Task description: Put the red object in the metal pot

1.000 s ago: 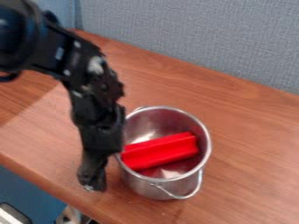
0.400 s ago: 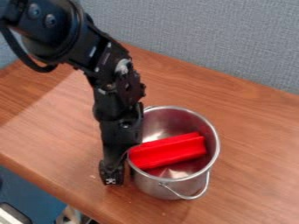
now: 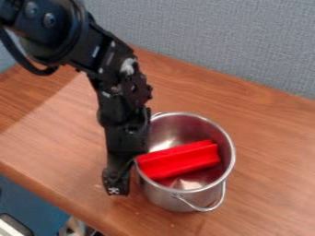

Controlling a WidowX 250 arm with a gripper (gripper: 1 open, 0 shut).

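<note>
The red object, a bright red long block, lies slanted inside the metal pot, its ends close to the pot's walls. The shiny round pot stands on the wooden table near the front edge, its thin wire handle hanging toward the front. My black gripper points straight down right beside the pot's left wall, its tips low near the tabletop. It looks open and holds nothing. The arm rises from it toward the upper left.
The wooden table stretches to the left and behind the pot. Its front edge runs just below the gripper and the pot. A grey-blue wall stands behind the table.
The arm and the pot both sit slightly further right in the picture than a second ago. The red object has stayed in the pot and the gripper has stayed at the pot's left side.
</note>
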